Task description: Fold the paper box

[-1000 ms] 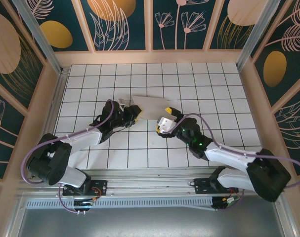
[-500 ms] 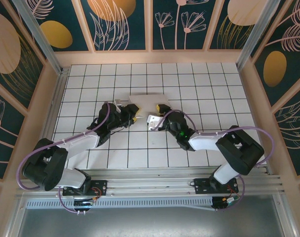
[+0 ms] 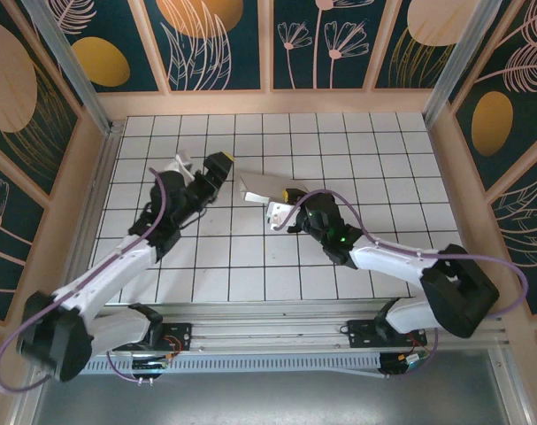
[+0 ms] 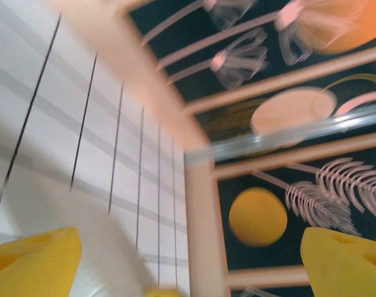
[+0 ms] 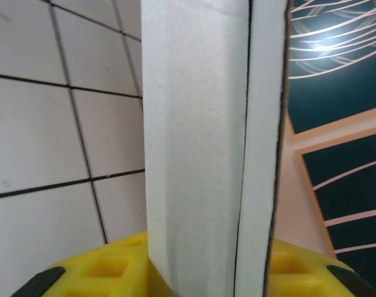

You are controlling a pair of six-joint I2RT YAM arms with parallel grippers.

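While the right fingers [image 5: 95,272] are clamping its near edge, the paper box [image 3: 261,186] is held up just beyond them above the middle of the surface [image 3: 356,150], its long axis running roughly left to right. It is white and unmarked, with two panels meeting along a dark seam. Farther left, the left fingers [image 4: 33,263] are hanging spread and empty, apart from the box. The right arm is nearer.

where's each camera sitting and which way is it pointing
top external: above and behind the robot, looking down on the table; shows left arm, right arm, left gripper, right gripper, paper box
left wrist: on the left arm, facing across tiles to the patterned wall; open yellow fingers at bottom
right wrist: on the right arm, facing along the paper box pinched between yellow fingers
shared: top external and right wrist see the paper box
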